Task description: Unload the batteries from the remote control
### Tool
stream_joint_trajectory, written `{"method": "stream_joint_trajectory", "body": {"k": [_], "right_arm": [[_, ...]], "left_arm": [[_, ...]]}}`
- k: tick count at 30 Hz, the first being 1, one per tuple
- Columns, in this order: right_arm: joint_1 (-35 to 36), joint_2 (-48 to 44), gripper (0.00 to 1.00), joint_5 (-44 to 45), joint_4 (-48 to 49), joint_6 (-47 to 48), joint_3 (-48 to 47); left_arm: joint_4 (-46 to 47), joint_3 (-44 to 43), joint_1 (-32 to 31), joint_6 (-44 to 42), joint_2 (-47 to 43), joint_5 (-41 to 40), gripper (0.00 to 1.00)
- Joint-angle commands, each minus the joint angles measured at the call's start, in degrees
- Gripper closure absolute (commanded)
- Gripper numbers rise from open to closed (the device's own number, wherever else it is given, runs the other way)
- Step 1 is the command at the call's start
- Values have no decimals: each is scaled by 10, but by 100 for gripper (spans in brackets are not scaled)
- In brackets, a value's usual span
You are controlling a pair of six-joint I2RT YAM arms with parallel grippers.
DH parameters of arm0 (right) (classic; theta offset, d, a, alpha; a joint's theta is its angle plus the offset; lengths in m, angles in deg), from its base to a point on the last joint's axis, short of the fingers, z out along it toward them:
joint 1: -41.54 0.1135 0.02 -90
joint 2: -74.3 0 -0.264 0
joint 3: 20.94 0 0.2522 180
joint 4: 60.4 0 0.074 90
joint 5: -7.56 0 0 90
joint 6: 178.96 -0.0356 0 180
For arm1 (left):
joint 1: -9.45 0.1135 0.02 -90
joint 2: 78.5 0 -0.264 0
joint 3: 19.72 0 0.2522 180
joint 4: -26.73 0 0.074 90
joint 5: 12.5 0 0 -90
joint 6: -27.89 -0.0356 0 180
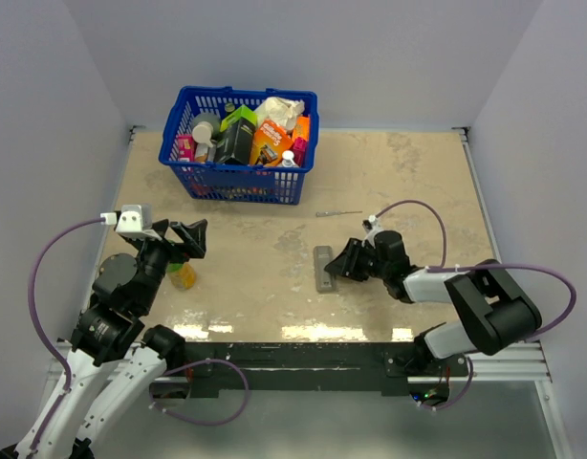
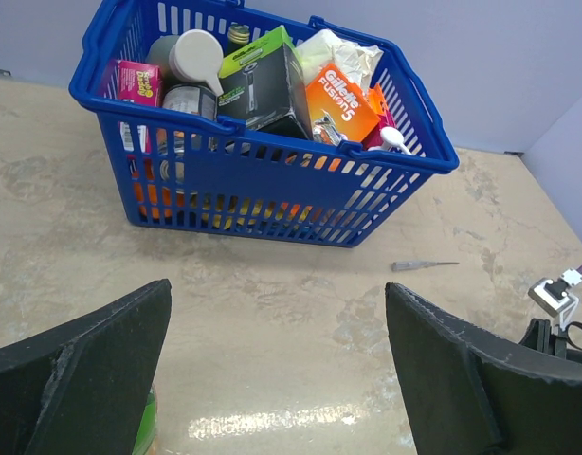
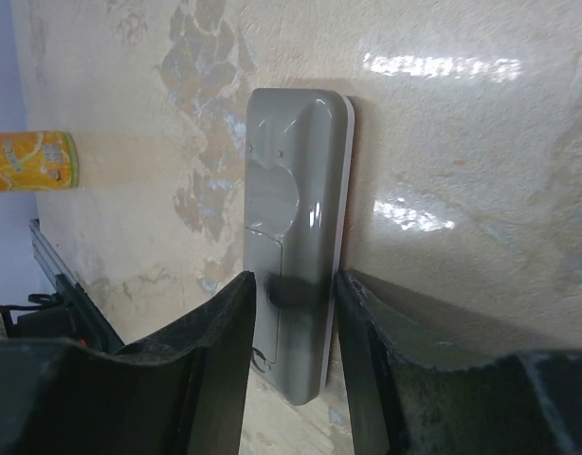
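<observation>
The remote control (image 1: 324,268) lies flat in the middle of the table, grey back up (image 3: 296,237), and its battery cover looks closed. No batteries show. My right gripper (image 1: 341,265) reaches in low from the right. In the right wrist view this gripper (image 3: 293,280) stands open, with its dark fingers (image 3: 220,332) close along both long sides of the remote's near end. My left gripper (image 1: 191,239) hovers wide open at the left. In the left wrist view that gripper (image 2: 277,294) holds nothing and has only bare table between its fingers.
A blue basket (image 1: 238,184) full of boxes and bottles stands at the back left, its front wall (image 2: 272,199) facing my left wrist. A thin grey stick tool (image 1: 337,212) lies behind the remote. A yellow-green can (image 1: 182,276) sits under the left arm.
</observation>
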Motion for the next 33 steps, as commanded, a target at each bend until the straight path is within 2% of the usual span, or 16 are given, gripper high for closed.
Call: {"method": "stream_joint_trajectory", "body": {"k": [1,5,9,14,18,20,21,25,27,29,30,33], "right_arm": [[44,14,56,0,26,-26,2],[88,12,56,23,9,-29,-25],[88,-20,55,54,-92,7,-69],[68,-73,52,162,-187,66,-140],[36,-61,49,242,-236,103,-224],[33,-35,48,314,-245,159,-256],[29,-25,48,320,-237,208,-280],[-13,37,46,299,-224,341,-341],[-27,82,44,259,-234,423,-378],[-54,118,44,203,-258,473,-404],[-64,150,44,118,-268,506,-431],[-98,195,44,34,-322,550,-484]], "left_arm": [[13,6,4,7,0,-1,2],[13,6,3,7,0,0,2],[14,6,3,7,-1,4,2],[16,6,3,5,-2,13,2],[15,6,3,3,-3,15,2],[16,6,3,3,-10,16,2],[18,7,3,3,-12,17,2],[19,9,3,4,-21,25,2],[20,9,4,4,-22,30,2],[21,9,4,2,-22,32,2],[20,8,4,2,-23,33,2],[18,8,3,5,-31,35,2]]}}
